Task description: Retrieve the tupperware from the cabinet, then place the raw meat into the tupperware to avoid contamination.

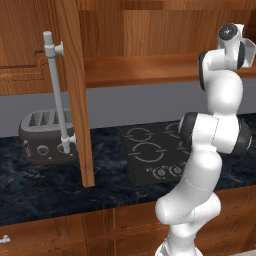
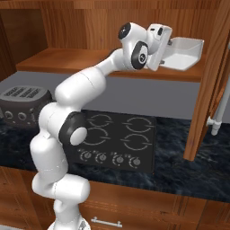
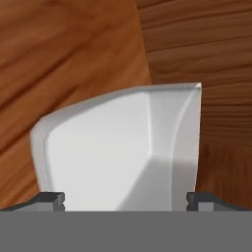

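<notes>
The white tupperware [image 2: 185, 53] stands on the shelf of the open cabinet [image 2: 67, 60], at its right end. My gripper [image 2: 170, 46] reaches into the cabinet and sits right against the tub's left side. In the hand view the tupperware [image 3: 123, 147] looms close and tilted. My gripper [image 3: 125, 199] is open there, one dark fingertip low at each side of the tub's near part. I cannot tell whether the tips touch it. The raw meat is out of view.
The cabinet door [image 1: 75, 100] stands swung open with its grey bar handle [image 1: 55, 90]; it also hangs at the right [image 2: 206, 90]. Below, on the dark stone counter [image 1: 50, 185], are a grey toaster [image 1: 45, 137] and a black cooktop [image 2: 117, 139]. Low wooden drawers [image 1: 60, 235] run beneath.
</notes>
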